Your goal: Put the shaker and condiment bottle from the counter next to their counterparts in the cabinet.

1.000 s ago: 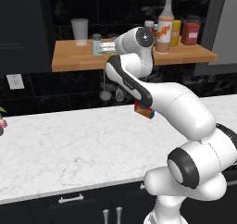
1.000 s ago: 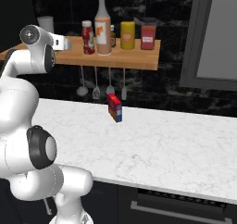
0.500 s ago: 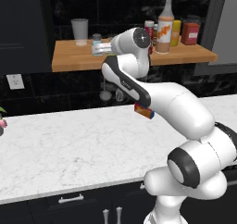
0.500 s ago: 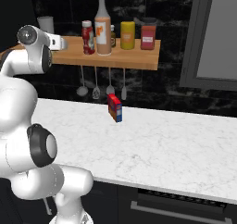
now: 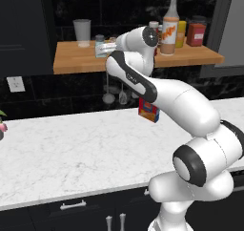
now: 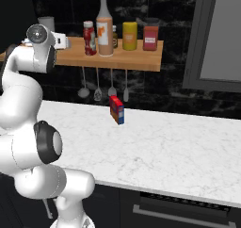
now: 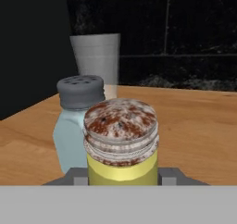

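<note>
Shaker [image 7: 121,142], yellow-green with a speckled silver cap, sat clamped between the gripper [image 7: 121,176] fingers, one grey pad showing on each side of its body in the hand view. It was up at the cabinet shelf [image 5: 76,63], toward the left part of the board, just to the right and a little in front of the pale blue shaker [image 7: 77,121] with the grey cap, the two looking almost in contact, though I could not tell whether they touched. I could not tell either whether its base rested on the wood or hung just above it. Behind the blue shaker stood a pale grey cup [image 7: 96,56], near the back left corner of the shelf.

From the left base view the white arm [image 5: 181,106] rose from the lower right and bent over to the shelf. Toward the right end of the board, seen from the right base view, stood the red condiment bottle [image 6: 88,37] just left of the tall orange-labelled bottle [image 6: 105,27], then a yellow jar [image 6: 130,36] and a red jar [image 6: 150,36]. Below, on the marble counter [image 6: 179,151], a small red and blue box [image 6: 116,109] stood near the back edge, with utensils [image 6: 98,88] hanging on the dark wall behind it.
</note>
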Robot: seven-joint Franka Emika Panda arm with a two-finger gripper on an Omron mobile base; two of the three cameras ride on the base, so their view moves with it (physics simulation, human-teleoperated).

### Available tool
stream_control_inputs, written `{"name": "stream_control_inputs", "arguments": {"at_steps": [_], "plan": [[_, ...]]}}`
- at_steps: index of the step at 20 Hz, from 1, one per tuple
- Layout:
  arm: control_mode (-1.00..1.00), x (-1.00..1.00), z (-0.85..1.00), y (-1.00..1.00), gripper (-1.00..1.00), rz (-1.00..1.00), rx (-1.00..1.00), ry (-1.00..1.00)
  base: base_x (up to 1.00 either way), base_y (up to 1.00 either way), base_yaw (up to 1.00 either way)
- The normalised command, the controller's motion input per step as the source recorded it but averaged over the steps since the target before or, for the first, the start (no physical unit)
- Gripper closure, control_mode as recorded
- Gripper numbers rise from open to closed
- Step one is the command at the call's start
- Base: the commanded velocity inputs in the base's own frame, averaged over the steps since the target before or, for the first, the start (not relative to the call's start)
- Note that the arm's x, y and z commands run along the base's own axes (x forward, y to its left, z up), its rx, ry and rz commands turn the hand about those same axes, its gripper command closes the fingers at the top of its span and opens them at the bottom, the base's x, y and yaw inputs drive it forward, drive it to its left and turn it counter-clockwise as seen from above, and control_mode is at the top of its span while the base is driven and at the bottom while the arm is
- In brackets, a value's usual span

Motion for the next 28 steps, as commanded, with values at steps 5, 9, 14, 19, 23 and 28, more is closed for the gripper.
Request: {"name": "stream_control_inputs", "arguments": {"at_steps": [5, 9, 14, 19, 23, 28], "plan": [[-1.00, 0.00, 0.00, -0.03, 1.00, 0.00, 0.00, 0.00, 0.00, 0.00, 0.00], [-1.00, 0.00, 0.00, -0.05, 1.00, 0.00, 0.00, 0.00, 0.00, 0.00, 0.00], [-1.00, 0.00, 0.00, 0.00, 1.00, 0.00, 0.00, -0.04, 0.00, 0.00, 0.00], [-1.00, 0.00, -0.02, 0.02, -1.00, 0.01, 0.00, -0.08, 0.00, 0.00, 0.00], [-1.00, 0.00, -0.05, 0.02, -1.00, 0.01, 0.00, -0.09, 0.00, 0.00, 0.00], [-1.00, -0.01, -0.04, 0.00, -1.00, 0.01, 0.00, -0.07, 0.00, 0.00, 0.00]]}}
